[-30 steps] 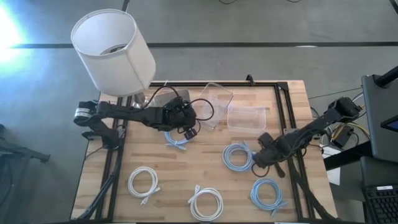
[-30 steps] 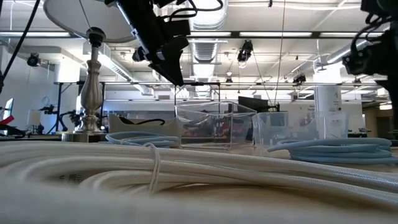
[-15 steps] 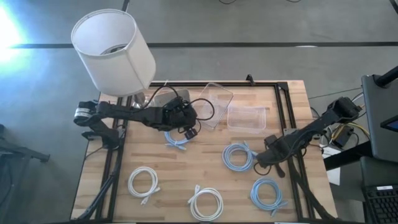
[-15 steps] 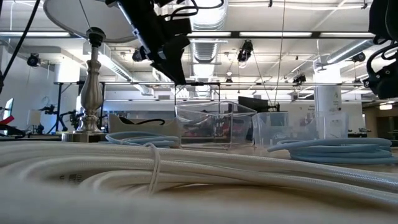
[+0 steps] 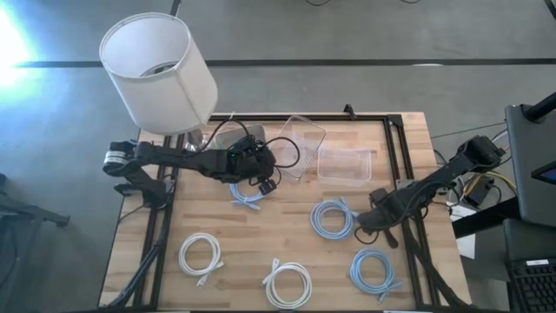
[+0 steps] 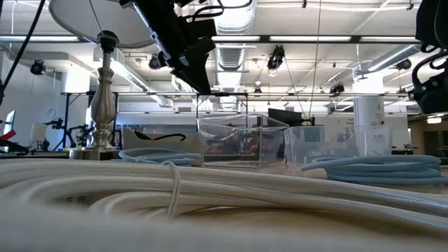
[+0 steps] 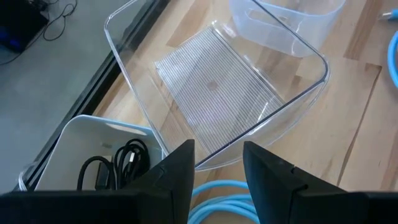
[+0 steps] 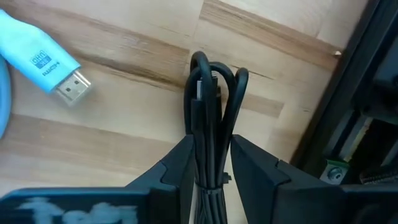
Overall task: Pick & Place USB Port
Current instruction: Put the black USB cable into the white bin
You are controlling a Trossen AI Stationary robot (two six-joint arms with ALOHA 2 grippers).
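Note:
My right gripper points down over the wooden table near its right edge, part open around a black USB cable bundle. A light-blue plug lies on the wood beside it. My left gripper hovers open and empty above the near rim of a tilted clear tray at the table's far middle. A white bin holding more black cables sits beside that tray. My right gripper has the coiled black bundle between its two fingers, across the side-by-side strands just below the looped end. The fingers come from above, pointing down, and the loops stick out past the fingertips toward the table. Whether the bundle touches the wood does not show.
A second clear container stands right of the tray. Blue cable coils and white coils lie about the table. A lamp stands at the far left. A black frame rail runs along the right edge.
My right gripper has gone a little toward the table's right edge and down to the black bundle, rolling about its own axis as it went. It is still moving.

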